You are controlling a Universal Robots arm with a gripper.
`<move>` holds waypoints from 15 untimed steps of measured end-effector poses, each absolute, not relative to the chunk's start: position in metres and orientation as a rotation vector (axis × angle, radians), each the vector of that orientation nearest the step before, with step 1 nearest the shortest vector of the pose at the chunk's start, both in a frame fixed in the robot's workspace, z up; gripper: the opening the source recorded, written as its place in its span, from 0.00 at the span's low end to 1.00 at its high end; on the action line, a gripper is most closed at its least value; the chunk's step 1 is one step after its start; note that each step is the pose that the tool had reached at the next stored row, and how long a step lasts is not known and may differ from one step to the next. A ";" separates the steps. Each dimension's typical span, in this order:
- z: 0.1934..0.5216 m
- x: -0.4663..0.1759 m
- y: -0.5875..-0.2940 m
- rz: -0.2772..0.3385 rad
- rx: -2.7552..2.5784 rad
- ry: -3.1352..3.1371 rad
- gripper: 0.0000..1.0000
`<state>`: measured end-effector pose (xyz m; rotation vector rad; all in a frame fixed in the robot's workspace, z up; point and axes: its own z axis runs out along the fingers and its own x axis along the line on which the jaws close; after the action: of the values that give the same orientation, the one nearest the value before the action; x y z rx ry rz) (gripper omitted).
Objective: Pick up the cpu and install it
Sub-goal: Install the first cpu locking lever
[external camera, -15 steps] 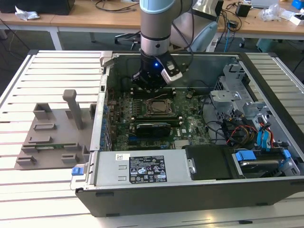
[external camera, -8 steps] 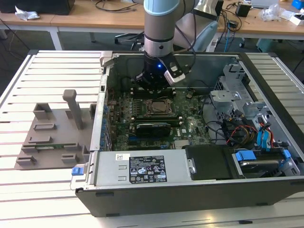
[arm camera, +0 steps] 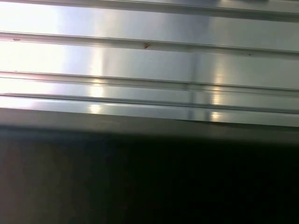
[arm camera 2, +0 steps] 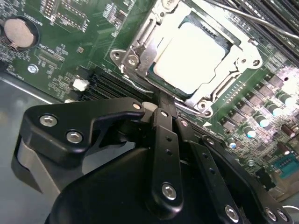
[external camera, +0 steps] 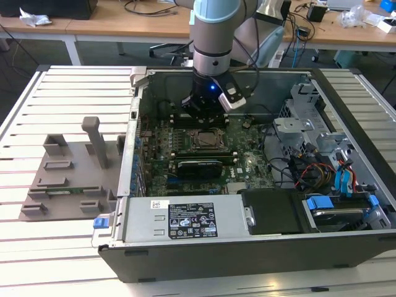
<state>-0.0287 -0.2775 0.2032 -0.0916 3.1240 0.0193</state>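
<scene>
My arm (external camera: pixel 213 34): pale blue-grey cylinder, dark joint ring, blue light glowing at wrist. My gripper (arm camera 2: pixel 161 109): black linkage bars, silver screw heads, grey side piece.

The setting looks like a robotics lab or electronics workshop. An opened computer case (external camera: pixel 247 185) with its green motherboard (external camera: pixel 204 154) exposed lies on a slatted aluminium worktable (external camera: pixel 55 93), beside a grey plastic fixture plate (external camera: pixel 68 179), with a robot arm (external camera: pixel 216 37) reaching into the case. Behind stand long wooden benches (external camera: pixel 124 25) strewn with cables and small devices, and an office chair (external camera: pixel 266 37).
</scene>
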 end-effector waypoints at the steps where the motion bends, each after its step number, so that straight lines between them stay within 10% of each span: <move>1: 0.203 -0.027 -0.278 0.019 -0.091 3.124 0.11; 15: 0.201 -0.011 -0.277 0.019 -0.091 3.127 0.11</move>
<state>-0.0111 -0.2772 0.2005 -0.0913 3.1266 0.0190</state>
